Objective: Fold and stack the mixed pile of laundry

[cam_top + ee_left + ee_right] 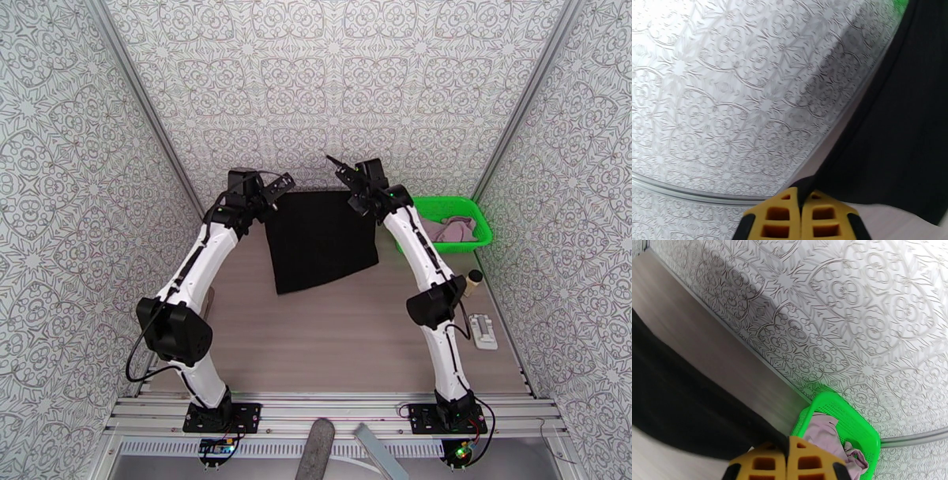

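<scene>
A plain black garment [320,237] is spread between both arms over the far half of the table. My left gripper [276,188] is shut on its far left corner, and the yellow fingers [782,215] pinch the black cloth [900,138] in the left wrist view. My right gripper [347,175] is shut on the far right corner; its yellow fingers [809,461] clamp the black garment [679,409]. The dusty pink garment [458,229] lies crumpled inside the green basket [482,229], and it appears again as pink cloth [825,433] in the right wrist view.
The green mesh basket [865,437] stands at the far right of the wooden table [332,339], close to my right arm. A small white object [483,331] lies on the right edge. Patterned walls close in the back and both sides.
</scene>
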You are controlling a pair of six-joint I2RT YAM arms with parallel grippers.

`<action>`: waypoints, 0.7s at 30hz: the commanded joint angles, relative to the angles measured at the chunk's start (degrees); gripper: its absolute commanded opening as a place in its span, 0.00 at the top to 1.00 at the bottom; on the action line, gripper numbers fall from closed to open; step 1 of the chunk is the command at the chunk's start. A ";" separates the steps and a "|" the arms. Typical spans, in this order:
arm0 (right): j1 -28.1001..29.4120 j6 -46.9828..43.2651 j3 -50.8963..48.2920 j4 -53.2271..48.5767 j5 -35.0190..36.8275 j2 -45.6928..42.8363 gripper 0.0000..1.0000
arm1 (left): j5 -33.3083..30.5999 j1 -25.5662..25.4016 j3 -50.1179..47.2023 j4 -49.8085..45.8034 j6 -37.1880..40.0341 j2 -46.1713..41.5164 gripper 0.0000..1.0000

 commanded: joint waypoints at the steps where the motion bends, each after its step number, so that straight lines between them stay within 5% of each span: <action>1: -0.01 2.57 -7.56 1.17 0.96 -12.08 1.00 | -5.38 -2.26 -1.45 2.77 -0.22 -10.12 1.00; 8: 7.35 2.26 -29.52 2.54 0.27 -34.90 1.00 | -15.36 -14.18 -11.22 -1.60 0.05 -28.17 1.00; 14: 16.51 6.29 -41.23 -1.75 1.51 -52.12 1.00 | -32.07 -32.88 -14.69 -10.54 -1.96 -41.11 1.00; 18: 19.13 8.88 -43.57 -5.84 1.46 -57.25 1.00 | -44.32 -45.24 -14.94 -13.89 -1.59 -45.14 1.00; 21: 19.20 9.26 -44.40 -8.08 2.59 -57.55 1.00 | -46.96 -47.30 -15.09 -15.58 -1.33 -44.97 1.00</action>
